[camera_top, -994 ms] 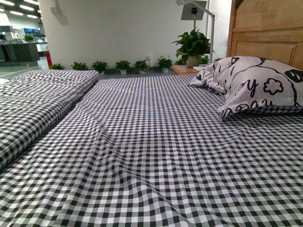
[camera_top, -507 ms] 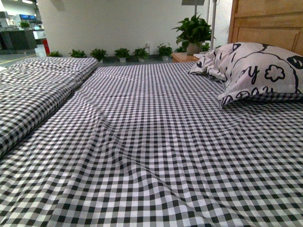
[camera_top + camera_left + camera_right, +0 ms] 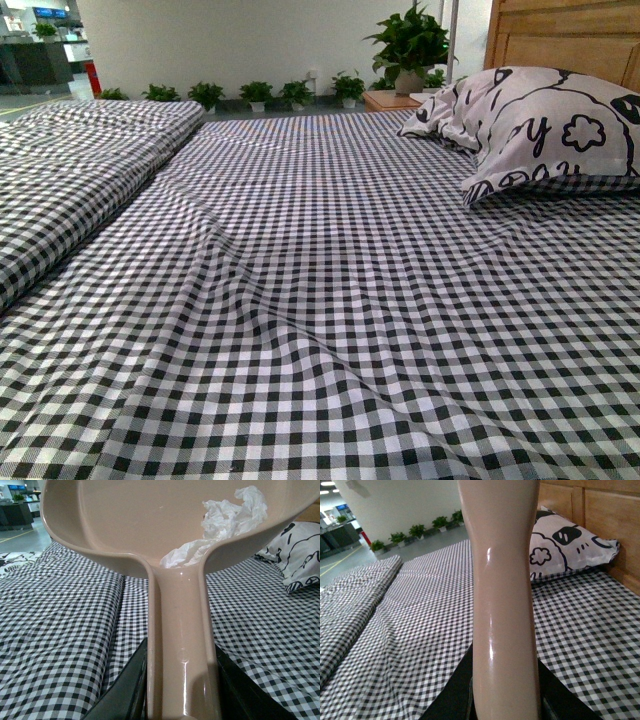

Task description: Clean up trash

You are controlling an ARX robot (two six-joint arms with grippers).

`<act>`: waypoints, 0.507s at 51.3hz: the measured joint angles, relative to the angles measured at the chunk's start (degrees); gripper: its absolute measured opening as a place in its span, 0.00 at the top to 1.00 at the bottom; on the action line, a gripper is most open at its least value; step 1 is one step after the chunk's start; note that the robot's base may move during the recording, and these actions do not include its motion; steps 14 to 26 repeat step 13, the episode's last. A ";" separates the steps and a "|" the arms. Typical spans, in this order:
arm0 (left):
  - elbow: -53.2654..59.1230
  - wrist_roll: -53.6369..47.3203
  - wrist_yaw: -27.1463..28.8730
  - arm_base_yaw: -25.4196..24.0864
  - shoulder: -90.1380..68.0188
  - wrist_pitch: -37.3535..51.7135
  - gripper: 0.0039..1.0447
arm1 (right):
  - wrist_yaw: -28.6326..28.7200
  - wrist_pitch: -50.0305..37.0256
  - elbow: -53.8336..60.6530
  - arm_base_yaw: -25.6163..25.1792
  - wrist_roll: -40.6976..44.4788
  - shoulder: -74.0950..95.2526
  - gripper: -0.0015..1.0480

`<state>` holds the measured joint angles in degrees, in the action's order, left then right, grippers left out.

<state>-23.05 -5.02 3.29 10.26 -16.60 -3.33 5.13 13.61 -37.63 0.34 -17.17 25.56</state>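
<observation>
A: What's nearest in the left wrist view?
B: The left gripper [image 3: 181, 690], its dark jaws on either side of the pinkish-beige dustpan handle [image 3: 181, 645], clamped onto it.
A: And the trash?
B: The trash [image 3: 225, 522], a crumpled wad of white paper, lies inside the dustpan [image 3: 125, 520], in the pan close to where the handle joins.
A: The other arm?
B: The right gripper [image 3: 504, 695] grips a pale beige handle [image 3: 504, 590] too; what is on that handle's far end is out of frame.
A: Beyond them?
B: The bed [image 3: 320, 300] with its black-and-white checked sheet, rumpled into low folds. Further back a patterned pillow [image 3: 545, 125] rests against the wooden headboard [image 3: 565, 35], and potted plants [image 3: 255, 93] line the floor by the white wall.
</observation>
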 joint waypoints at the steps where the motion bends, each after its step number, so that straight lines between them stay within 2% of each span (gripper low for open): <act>1: 0.00 0.00 0.00 0.00 0.00 0.00 0.73 | 0.00 0.00 0.00 0.00 0.00 0.00 0.82; 26: 0.00 0.00 0.00 0.00 0.00 0.00 0.73 | 0.00 0.00 0.00 0.00 0.00 0.00 0.82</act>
